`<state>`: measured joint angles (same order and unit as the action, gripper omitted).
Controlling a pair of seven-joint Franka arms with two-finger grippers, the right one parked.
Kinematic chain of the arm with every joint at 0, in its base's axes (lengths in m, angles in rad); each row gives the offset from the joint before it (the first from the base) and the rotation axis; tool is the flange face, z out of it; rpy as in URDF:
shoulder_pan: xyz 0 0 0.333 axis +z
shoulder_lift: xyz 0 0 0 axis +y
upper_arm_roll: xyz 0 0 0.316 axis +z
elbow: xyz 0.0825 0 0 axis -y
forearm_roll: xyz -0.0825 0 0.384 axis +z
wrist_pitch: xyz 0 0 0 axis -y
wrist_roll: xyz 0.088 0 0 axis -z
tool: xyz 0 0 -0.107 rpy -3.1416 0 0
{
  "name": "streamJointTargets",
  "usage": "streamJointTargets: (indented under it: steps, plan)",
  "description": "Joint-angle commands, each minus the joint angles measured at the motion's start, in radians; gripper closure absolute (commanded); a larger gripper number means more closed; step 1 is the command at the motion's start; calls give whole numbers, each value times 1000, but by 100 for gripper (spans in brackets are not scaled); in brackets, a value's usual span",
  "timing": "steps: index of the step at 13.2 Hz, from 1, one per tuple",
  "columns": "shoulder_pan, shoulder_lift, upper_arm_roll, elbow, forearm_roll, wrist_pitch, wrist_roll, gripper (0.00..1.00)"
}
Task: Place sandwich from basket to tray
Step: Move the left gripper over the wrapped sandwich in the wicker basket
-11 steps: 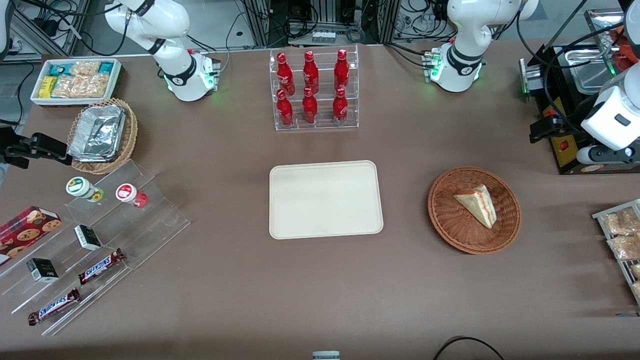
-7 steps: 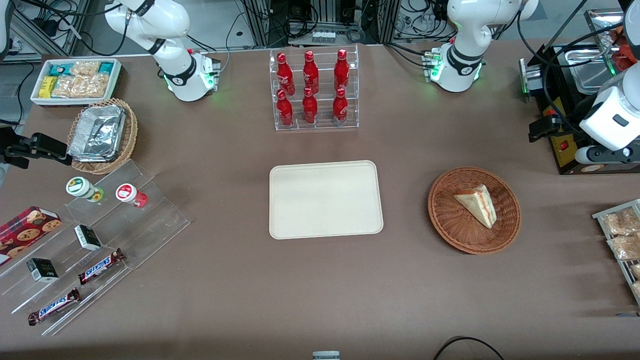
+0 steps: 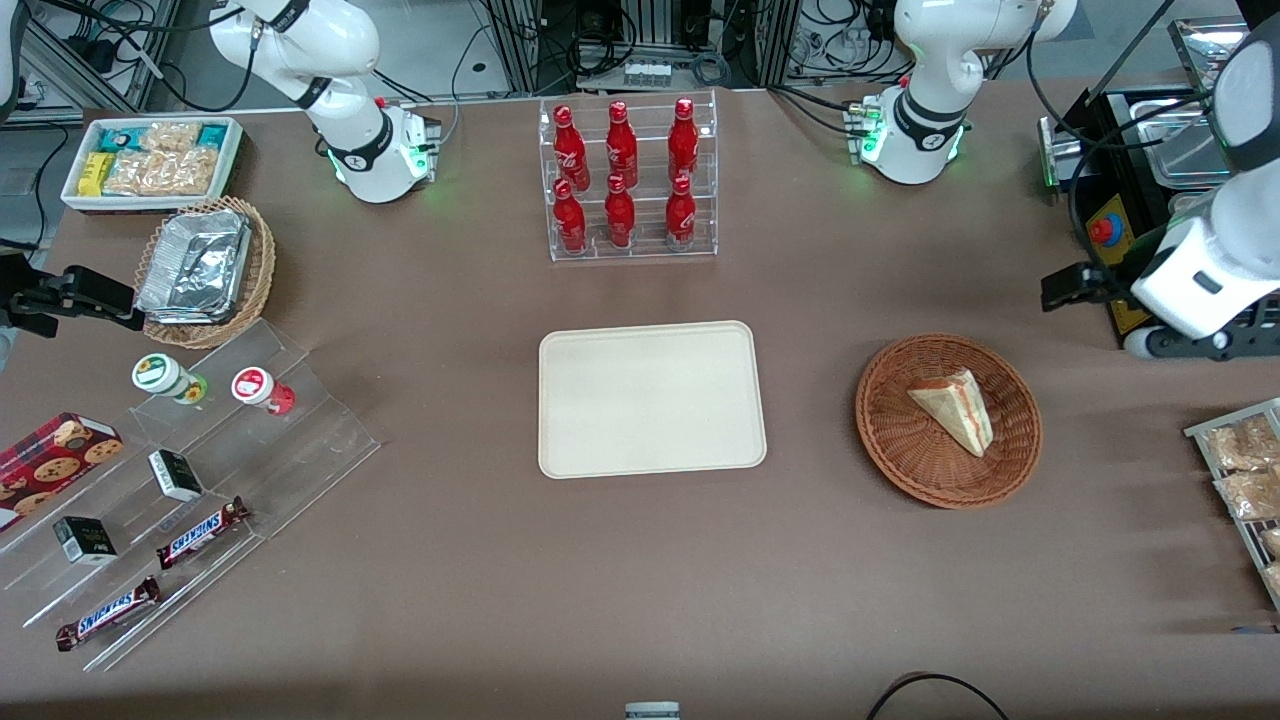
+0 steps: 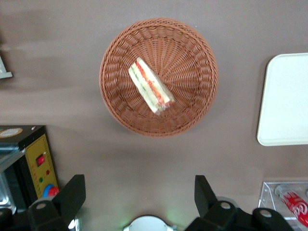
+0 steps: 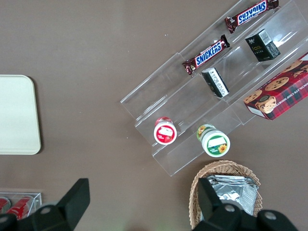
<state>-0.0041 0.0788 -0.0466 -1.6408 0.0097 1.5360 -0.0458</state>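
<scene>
In the front view we count one sandwich [image 3: 953,409], lying in the one round brown basket [image 3: 903,448], and one cream tray [image 3: 652,398], bare, at nine o'clock from the basket and well apart from it. Six red bottles [image 3: 620,175] stand in a clear rack at twelve o'clock from the tray. We judge the step as the approach: the working arm hangs high at about two o'clock from the basket, and nothing is gripped yet.

In the left wrist view, the pincer [image 4: 139,198] has its two fingers [image 4: 72,195] wide apart, with only bare bench [image 4: 144,163] between them. The basket with the sandwich lies at twelve o'clock from it, not touched. The next move, we think, must bring the pincer over the sandwich and down, with the fingers across its flat sides.

The right wrist view shows two candy bars [image 5: 208,53] and two small jars [image 5: 165,132] on a clear stand.
</scene>
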Motion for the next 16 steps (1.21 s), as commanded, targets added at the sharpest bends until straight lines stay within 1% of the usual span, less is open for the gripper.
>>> streamJointTargets:
  steps: [1, 6, 10, 11, 14, 15, 16]
  plan:
    - [3, -10, -1, -103, 6, 105, -3, 0]
    - [-4, 3, -1, -293, 9, 338, -83, 0]
    - [-5, 1, -1, -411, 9, 481, -166, 0]
    - [-5, 1, -1, -431, 7, 504, -237, 0]
    - [-17, 21, -5, -456, 7, 567, -587, 0]
    - [-28, 32, -4, -459, 9, 578, -639, 0]
    - [-30, 42, -4, -461, 9, 585, -649, 0]
